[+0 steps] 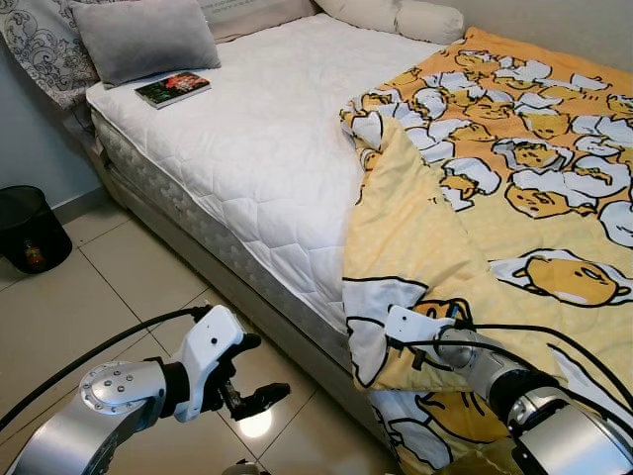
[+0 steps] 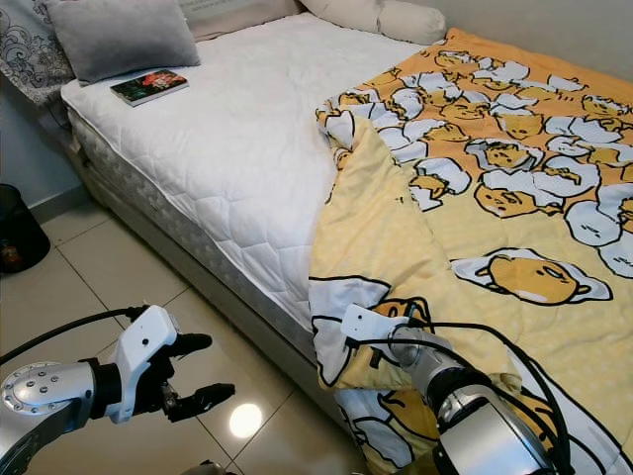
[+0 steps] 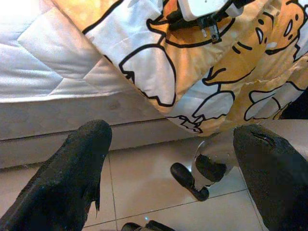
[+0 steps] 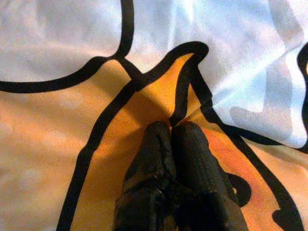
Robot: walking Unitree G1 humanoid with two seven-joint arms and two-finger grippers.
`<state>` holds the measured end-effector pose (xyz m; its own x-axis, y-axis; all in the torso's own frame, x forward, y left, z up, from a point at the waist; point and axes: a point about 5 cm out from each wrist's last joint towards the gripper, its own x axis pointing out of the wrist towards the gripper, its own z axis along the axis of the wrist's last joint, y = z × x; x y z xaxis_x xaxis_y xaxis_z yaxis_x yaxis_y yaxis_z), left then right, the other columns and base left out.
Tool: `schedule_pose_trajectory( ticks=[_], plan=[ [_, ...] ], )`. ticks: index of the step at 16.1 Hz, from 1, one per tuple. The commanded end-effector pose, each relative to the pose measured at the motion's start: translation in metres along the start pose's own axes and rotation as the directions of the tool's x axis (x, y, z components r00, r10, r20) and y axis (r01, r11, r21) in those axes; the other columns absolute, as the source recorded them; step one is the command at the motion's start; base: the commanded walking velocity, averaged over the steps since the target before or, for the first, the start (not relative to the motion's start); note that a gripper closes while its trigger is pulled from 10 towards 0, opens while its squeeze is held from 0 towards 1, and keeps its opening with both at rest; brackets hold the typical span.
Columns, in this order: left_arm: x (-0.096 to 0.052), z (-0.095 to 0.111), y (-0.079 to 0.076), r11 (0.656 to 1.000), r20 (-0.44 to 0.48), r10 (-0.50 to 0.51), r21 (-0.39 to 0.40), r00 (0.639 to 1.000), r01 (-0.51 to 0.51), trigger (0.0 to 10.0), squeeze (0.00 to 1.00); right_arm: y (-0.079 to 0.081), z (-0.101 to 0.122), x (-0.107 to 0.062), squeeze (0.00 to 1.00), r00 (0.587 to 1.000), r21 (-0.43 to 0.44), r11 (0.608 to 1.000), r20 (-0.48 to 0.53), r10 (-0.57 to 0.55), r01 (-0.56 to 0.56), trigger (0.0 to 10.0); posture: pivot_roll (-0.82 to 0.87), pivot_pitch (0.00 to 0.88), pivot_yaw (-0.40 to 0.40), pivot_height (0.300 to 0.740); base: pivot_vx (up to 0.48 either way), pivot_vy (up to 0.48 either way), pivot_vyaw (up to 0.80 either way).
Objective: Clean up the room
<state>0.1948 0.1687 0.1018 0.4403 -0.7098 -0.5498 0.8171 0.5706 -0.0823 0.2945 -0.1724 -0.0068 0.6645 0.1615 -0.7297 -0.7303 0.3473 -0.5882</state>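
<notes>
Blanket [image 1: 514, 188] with yellow cartoon print lies bunched over the bed's right half, its folded corner hanging off the mattress [image 1: 247, 148] edge. Right gripper [image 4: 171, 127], fingers pinched together on that fabric, looks mid-grasp; next, spreading it toward the pillow [image 1: 143, 38]. Left gripper [image 1: 252, 371] hovers spread wide above the floor [image 1: 109, 287].

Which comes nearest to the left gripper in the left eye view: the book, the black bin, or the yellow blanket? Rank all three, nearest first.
From the left gripper, low over the floor tiles:
1. Yellow blanket, its hanging edge just to the right.
2. Black bin, on the floor far left.
3. Book, up on the mattress near the grey pillow.
</notes>
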Motion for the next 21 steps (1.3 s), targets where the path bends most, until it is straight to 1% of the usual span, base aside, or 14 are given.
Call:
schedule_pose_trajectory(
  ticks=[1, 3, 5, 6, 7, 8, 10, 14, 15, 16, 17, 21],
  plan=[
    [-0.001, 0.000, -0.002, 1.000, -0.007, -0.017, 0.006, 1.000, 0.017, 10.0, 0.00, -0.007, 0.003, 0.000, 0.00, 1.000, 0.042, 0.999, 0.016, -0.012, 0.012, 0.0, 0.14, 0.000, -0.016, 0.740, 0.000, 0.000, 0.00],
    [-0.001, 0.000, -0.002, 1.000, -0.006, -0.016, 0.007, 1.000, 0.016, 10.0, 0.00, -0.007, 0.003, 0.000, 0.00, 1.000, 0.063, 0.998, 0.026, -0.013, 0.012, 0.0, 0.14, 0.000, -0.016, 0.740, 0.000, 0.000, 0.00],
    [-0.001, 0.000, -0.002, 1.000, -0.005, -0.005, 0.007, 1.000, 0.005, 10.0, 0.00, -0.009, 0.009, -0.002, 0.00, 0.994, 0.185, 0.983, 0.108, -0.004, -0.016, 0.0, 0.15, 0.000, -0.023, 0.740, 0.000, 0.000, 0.00],
    [-0.002, -0.001, -0.001, 1.000, -0.005, 0.000, 0.006, 1.000, 0.000, 10.0, 0.00, -0.009, 0.009, -0.002, 0.00, 0.992, 0.200, 0.979, 0.127, 0.001, -0.027, 0.0, 0.15, 0.000, -0.023, 0.740, 0.000, 0.000, 0.00],
    [-0.003, -0.001, -0.001, 1.000, -0.003, 0.010, 0.005, 1.000, -0.010, 10.0, 0.00, -0.007, 0.009, -0.004, 0.00, 0.984, 0.243, 0.968, 0.177, 0.023, -0.066, 0.0, 0.15, 0.000, -0.025, 0.740, 0.000, 0.000, 0.00],
    [-0.003, -0.001, 0.000, 1.000, -0.001, 0.016, 0.004, 1.000, -0.016, 10.0, 0.00, -0.006, 0.009, -0.005, 0.00, 0.979, 0.283, 0.955, 0.201, 0.031, -0.088, 0.0, 0.15, 0.000, -0.025, 0.740, 0.000, 0.000, 0.00],
    [-0.005, -0.001, 0.001, 1.000, 0.001, 0.025, 0.003, 1.000, -0.025, 10.0, 0.00, -0.005, 0.009, -0.007, 0.00, 0.966, 0.299, 0.945, 0.251, 0.056, -0.132, 0.0, 0.15, 0.000, -0.025, 0.740, 0.000, 0.000, 0.00],
    [-0.005, -0.001, 0.002, 0.999, 0.005, 0.031, 0.005, 0.999, -0.031, 10.0, 0.00, -0.007, 0.008, -0.010, 0.00, 0.955, 0.307, 0.938, 0.288, 0.068, -0.160, 0.0, 0.15, 0.000, -0.025, 0.740, 0.000, 0.000, 0.00],
    [-0.006, -0.001, 0.003, 0.999, 0.005, 0.034, 0.006, 0.999, -0.034, 10.0, 0.00, -0.013, 0.007, -0.010, 0.00, 0.964, 0.314, 0.944, 0.266, 0.019, -0.105, 3.5, 0.15, 0.000, -0.027, 0.740, 0.000, 0.000, 0.00],
    [-0.006, -0.001, 0.003, 0.999, 0.005, 0.036, 0.007, 0.999, -0.036, 10.0, 0.00, -0.017, 0.006, -0.010, 0.00, 0.967, 0.333, 0.939, 0.254, -0.002, -0.085, 10.0, 0.15, 0.000, -0.027, 0.740, 0.000, 0.000, 0.00],
    [-0.006, -0.001, 0.003, 0.999, 0.005, 0.037, 0.007, 0.999, -0.037, 10.0, 0.00, -0.019, 0.005, -0.010, 0.91, 0.968, 0.336, 0.939, 0.249, -0.018, -0.069, 10.0, 0.15, 0.000, -0.027, 0.740, 0.000, 0.000, 0.00],
    [-0.006, -0.001, 0.003, 0.999, 0.005, 0.037, 0.007, 0.999, -0.037, 10.0, 0.00, -0.019, 0.005, -0.010, 0.91, 0.968, 0.336, 0.939, 0.249, -0.018, -0.069, 10.0, 0.15, 0.000, -0.027, 0.740, 0.000, 0.000, 0.00]
  ],
)
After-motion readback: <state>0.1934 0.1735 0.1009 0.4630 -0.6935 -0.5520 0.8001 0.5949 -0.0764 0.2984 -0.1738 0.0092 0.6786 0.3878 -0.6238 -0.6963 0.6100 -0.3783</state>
